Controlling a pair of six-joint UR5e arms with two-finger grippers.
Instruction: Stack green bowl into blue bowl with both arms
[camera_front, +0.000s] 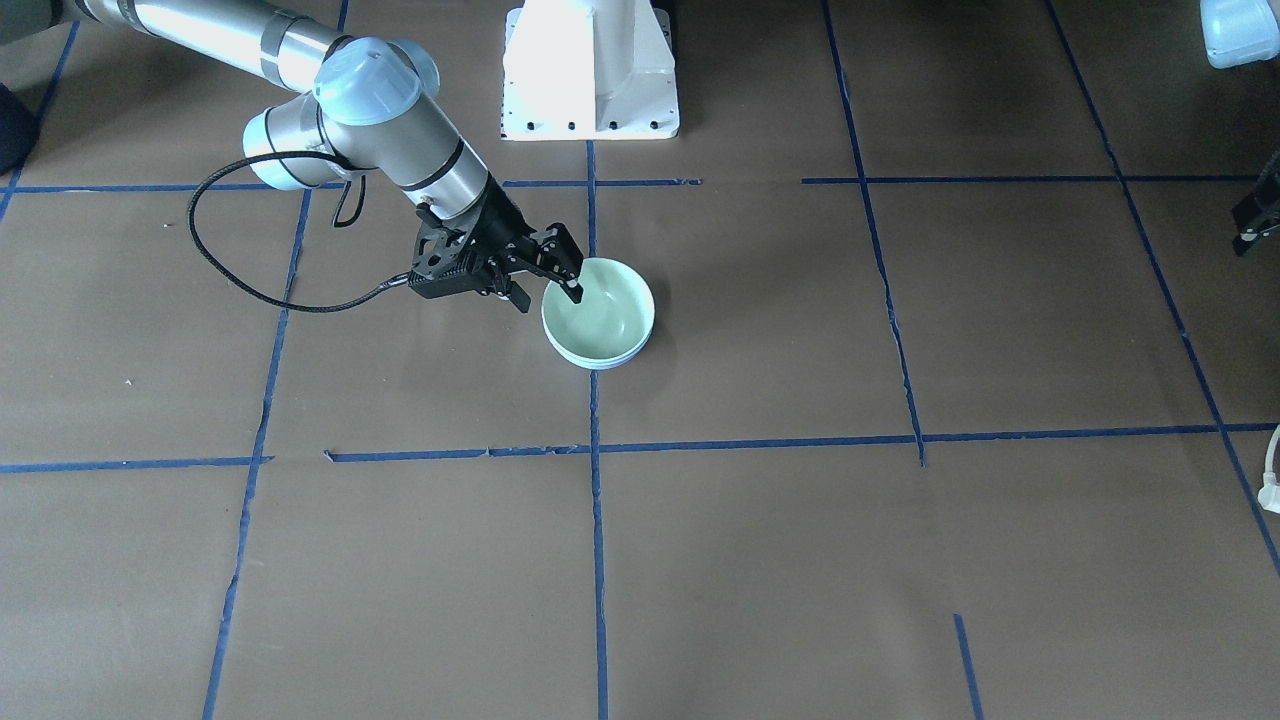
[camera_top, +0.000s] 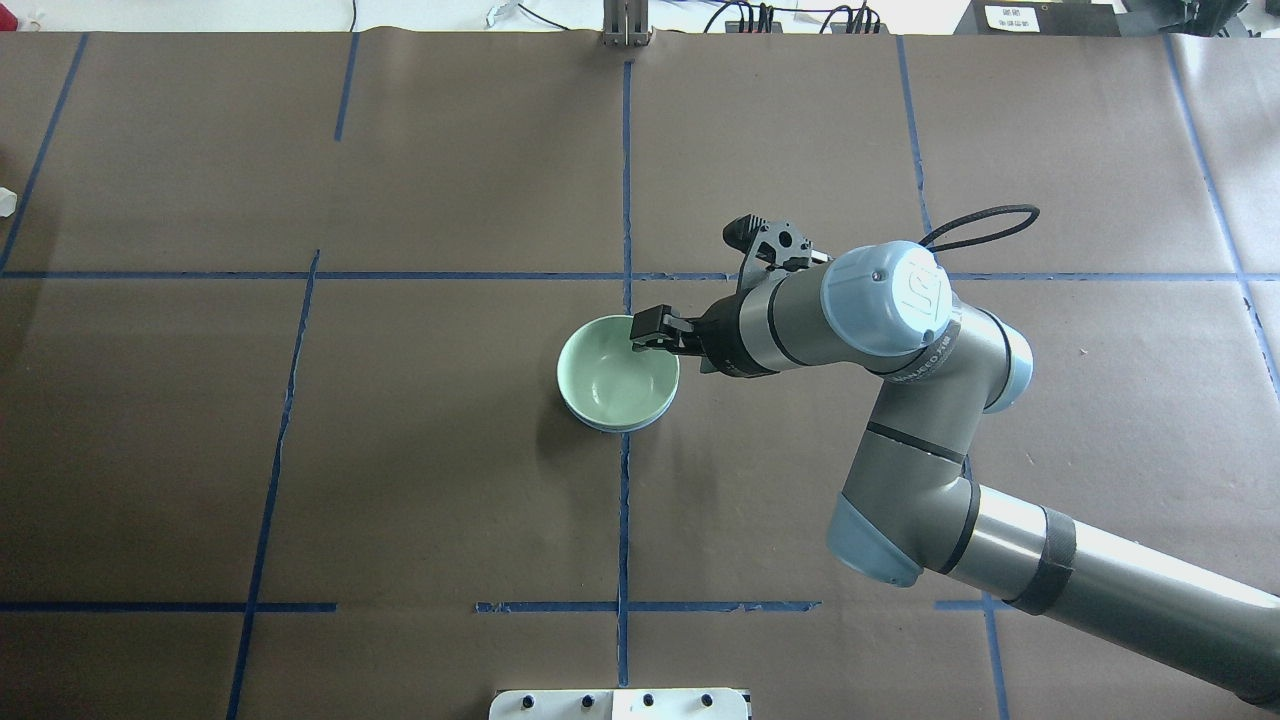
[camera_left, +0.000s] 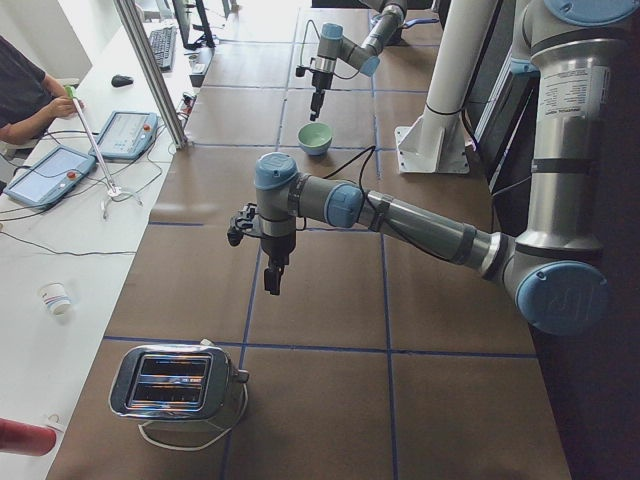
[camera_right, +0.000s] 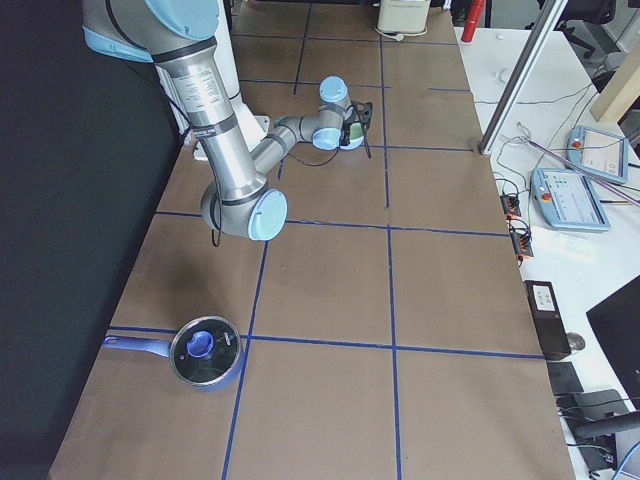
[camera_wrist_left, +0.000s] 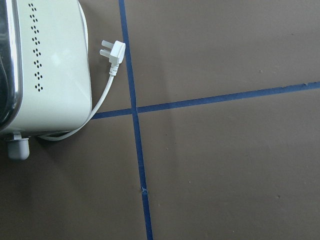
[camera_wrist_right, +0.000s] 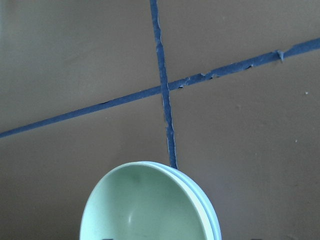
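The green bowl sits nested in the blue bowl at the middle of the table. The right hand is spread astride the green rim, pinching nothing. It should probably rise straight up, so neither finger drags the stack. Whether the left hand, well off to the left, is spread cannot be told.

Setting: robotics lab. Two silver-grey tubular robot arms are operating from a white pedestal base over a brown paper-covered table that is carrying a blue tape grid. Beyond the right gripper, away from the base, cabled grey touchscreen teach pendants are lying on a white side bench. A dark-shirted operator is sitting there, near a slanted aluminium post.
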